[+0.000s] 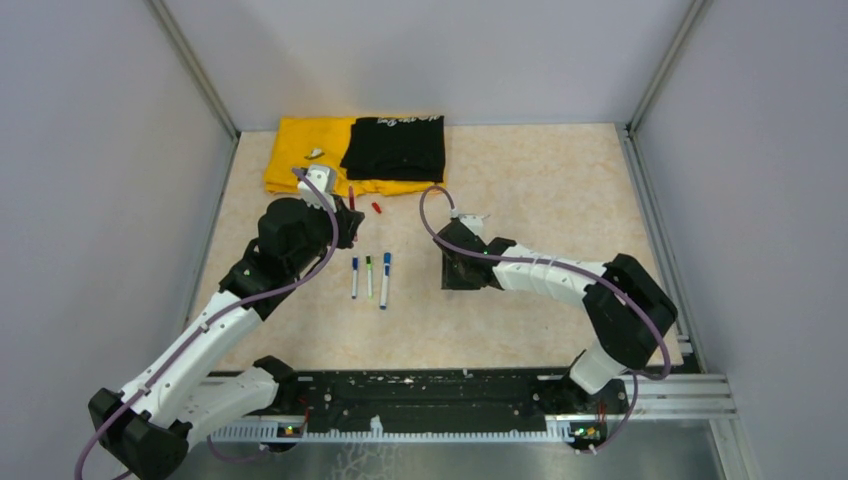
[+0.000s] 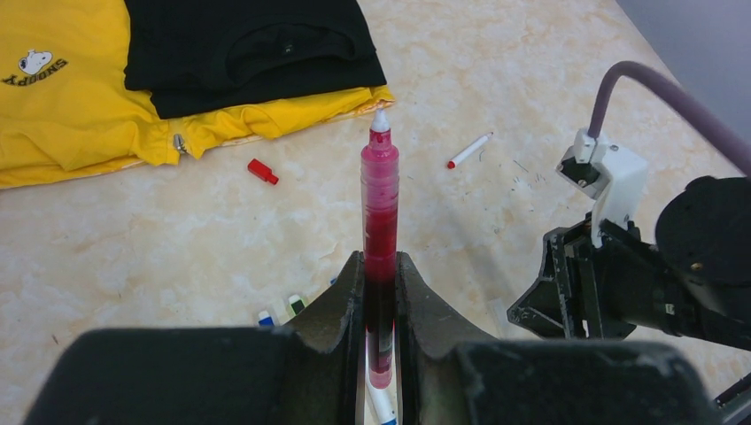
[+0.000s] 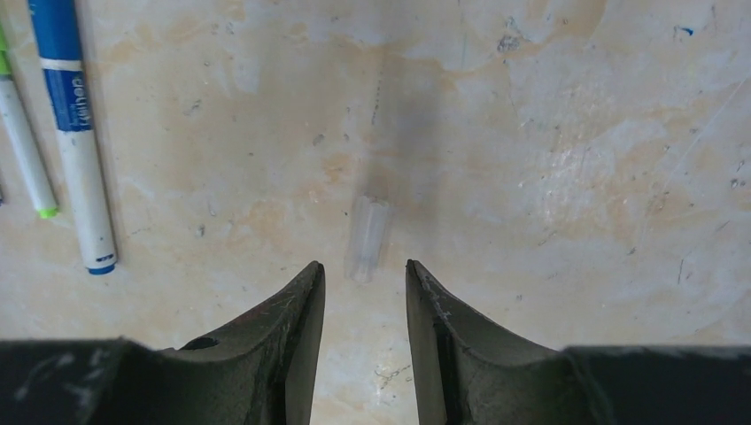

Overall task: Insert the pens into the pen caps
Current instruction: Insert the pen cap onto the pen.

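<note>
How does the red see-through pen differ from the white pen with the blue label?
The red see-through pen is clamped in the left gripper; the white pen with the blue label lies loose on the table. The red barrel is translucent, the white one opaque. Both are slim markers.

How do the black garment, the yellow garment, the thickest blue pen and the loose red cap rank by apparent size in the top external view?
1. yellow garment.
2. black garment, which covers part of the yellow.
3. blue pen.
4. red cap.
</note>
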